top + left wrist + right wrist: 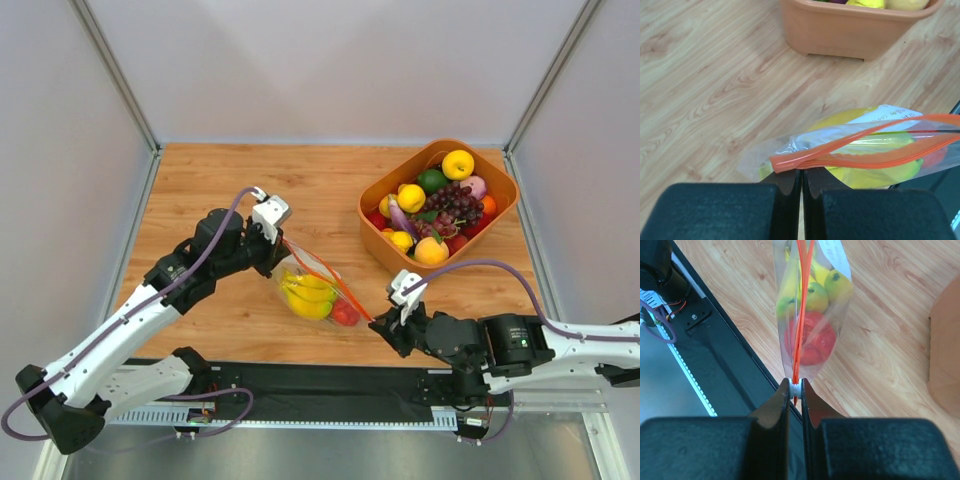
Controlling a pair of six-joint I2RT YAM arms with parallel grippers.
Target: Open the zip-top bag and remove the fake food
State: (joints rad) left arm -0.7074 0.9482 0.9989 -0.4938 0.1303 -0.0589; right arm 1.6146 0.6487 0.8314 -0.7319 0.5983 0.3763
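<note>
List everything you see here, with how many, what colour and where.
clear plastic zip-top bag with red-orange zip strip: one, clear, stretched between both tools
yellow plastic banana bunch: one, yellow, inside the bag
round red plastic fruit: one, red, inside the bag
orange plastic tub: one, orange, table's far right
mixed plastic fruit: heap, many colours, in the tub
wooden table: one, light brown, under everything
left tool: one, black, shut on bag's end
right tool: one, black, shut on zip's other end
</note>
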